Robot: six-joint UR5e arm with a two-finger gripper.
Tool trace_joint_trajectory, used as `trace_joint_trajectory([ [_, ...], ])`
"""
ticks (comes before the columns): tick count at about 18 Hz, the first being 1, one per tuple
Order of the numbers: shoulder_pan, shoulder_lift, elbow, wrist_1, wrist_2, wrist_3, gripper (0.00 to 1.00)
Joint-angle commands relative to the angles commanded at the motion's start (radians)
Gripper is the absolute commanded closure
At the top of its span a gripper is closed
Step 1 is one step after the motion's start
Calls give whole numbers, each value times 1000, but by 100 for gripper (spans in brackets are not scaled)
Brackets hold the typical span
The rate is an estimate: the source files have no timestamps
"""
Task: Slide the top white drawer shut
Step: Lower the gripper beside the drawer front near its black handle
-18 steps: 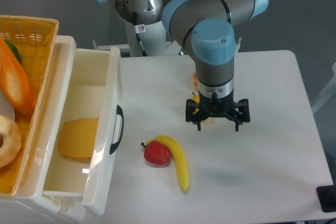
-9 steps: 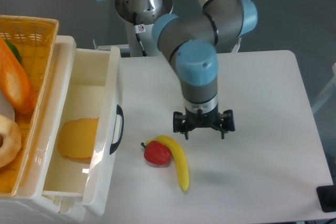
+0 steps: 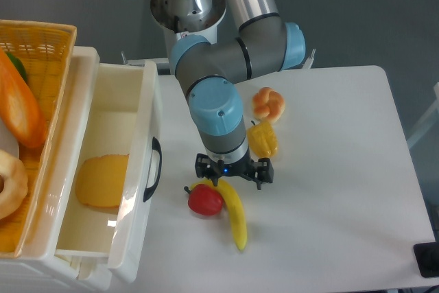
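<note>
The top white drawer [image 3: 139,111] stands pulled far out of the cabinet at the left. Its flat front panel faces the table and carries a black curved handle [image 3: 153,169]. A flat yellow-orange piece [image 3: 102,180] lies inside it. My gripper [image 3: 233,172] hangs pointing down over the table, about a hand's width to the right of the handle. It is open with nothing between its fingers and is apart from the drawer. Its fingertips hover well above the top end of a banana [image 3: 234,211] and a red apple [image 3: 205,199].
A yellow woven basket [image 3: 48,42] with bread-like items sits on the cabinet at the far left. A yellow pepper [image 3: 263,140] and an orange pastry [image 3: 268,103] lie on the white table [image 3: 343,169] behind the gripper. The arm's elbow [image 3: 226,53] reaches over the table's back.
The gripper has moved left and toward the front, from over the yellow pepper to above the banana and apple, nearer the drawer front. The pepper and pastry now show. The drawer has not moved.
</note>
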Motion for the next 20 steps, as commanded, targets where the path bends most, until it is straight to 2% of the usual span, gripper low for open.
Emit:
trace_joint_trajectory([
  [2, 2, -2, -2, -28, -8, -5, 0],
  [5, 2, -5, -5, -32, -83, -15, 0],
  [8, 17, 0, -8, -77, -138, -19, 0],
  [20, 14, 5, -12, -95, -183, -32, 0],
])
